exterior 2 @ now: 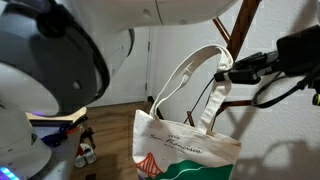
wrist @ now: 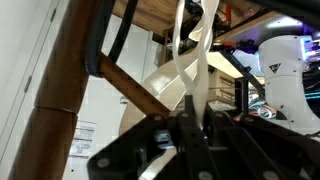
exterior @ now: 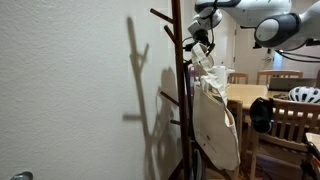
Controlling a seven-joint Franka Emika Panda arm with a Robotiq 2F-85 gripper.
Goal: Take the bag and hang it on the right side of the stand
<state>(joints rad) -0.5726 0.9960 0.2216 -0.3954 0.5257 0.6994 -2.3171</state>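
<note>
A cream tote bag (exterior: 216, 125) with a printed front (exterior 2: 185, 148) hangs by its white straps (exterior 2: 196, 68) beside a dark wooden coat stand (exterior: 181, 90). My gripper (exterior: 203, 38) is shut on the straps near a peg of the stand (exterior 2: 226, 75). In the wrist view the fingers (wrist: 190, 125) pinch the white strap (wrist: 190, 60), with a brown peg (wrist: 135, 88) and the stand's post (wrist: 65, 70) just behind it.
A white wall stands behind the stand (exterior: 70, 90). A wooden table (exterior: 250, 95) with chairs (exterior: 290, 120) and a white helmet (exterior: 305, 95) is close behind the bag. Shoes lie on the wooden floor (exterior 2: 85, 152).
</note>
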